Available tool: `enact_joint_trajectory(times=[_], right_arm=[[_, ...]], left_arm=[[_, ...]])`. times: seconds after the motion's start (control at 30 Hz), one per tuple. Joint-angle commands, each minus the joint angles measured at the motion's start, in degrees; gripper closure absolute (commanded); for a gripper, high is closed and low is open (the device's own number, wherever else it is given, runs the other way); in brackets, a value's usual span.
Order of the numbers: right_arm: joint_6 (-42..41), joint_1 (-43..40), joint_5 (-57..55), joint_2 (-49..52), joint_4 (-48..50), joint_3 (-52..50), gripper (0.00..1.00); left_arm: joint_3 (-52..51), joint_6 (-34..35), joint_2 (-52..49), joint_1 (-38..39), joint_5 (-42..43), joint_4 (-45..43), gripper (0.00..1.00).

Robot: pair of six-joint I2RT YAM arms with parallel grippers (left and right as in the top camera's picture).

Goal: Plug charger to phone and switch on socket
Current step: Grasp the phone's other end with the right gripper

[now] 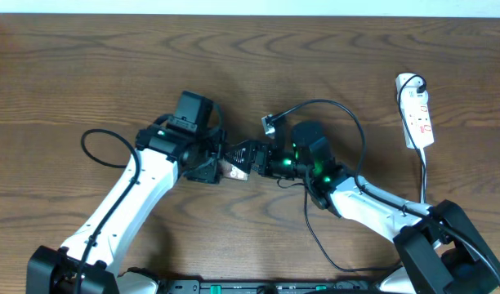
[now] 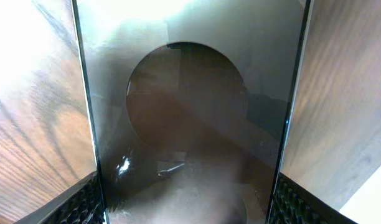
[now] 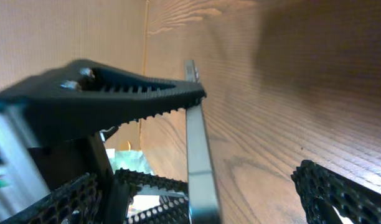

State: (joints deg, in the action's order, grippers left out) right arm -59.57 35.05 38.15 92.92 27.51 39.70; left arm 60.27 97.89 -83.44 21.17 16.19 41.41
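My left gripper is shut on the phone and holds it on edge above the table. In the left wrist view the glossy dark phone with its large circle fills the frame between the two fingers. My right gripper is open around the phone's free end. In the right wrist view the phone's silver edge stands between its spread fingers, nearer the left one. The charger cable loops behind the right arm, and its connector tip lies on the table. The white socket lies at the far right.
The socket's cord runs down toward the right arm's base. A thick black robot cable loops beside the left arm. Wooden table all around.
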Motion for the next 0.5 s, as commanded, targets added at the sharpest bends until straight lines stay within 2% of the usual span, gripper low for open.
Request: enact_joint_trajectory(times=[0.0,0.33,0.47], right_arm=[[-0.04,1.25,-2.34,0.07,-0.13,0.79,0.01],[0.07,2.56,-3.76,0.07,-0.28,0.79,0.01],[0.11,2.56,-3.76,0.07,-0.31,0.79,0.09]], left_arm=[[0.57,3.19,0.11,1.73,-0.13,-0.72,0.93],[0.59,4.7,0.11,4.0,5.09,-2.34,0.93],[0.57,4.87,0.11,4.0,7.23,-2.6,0.93]])
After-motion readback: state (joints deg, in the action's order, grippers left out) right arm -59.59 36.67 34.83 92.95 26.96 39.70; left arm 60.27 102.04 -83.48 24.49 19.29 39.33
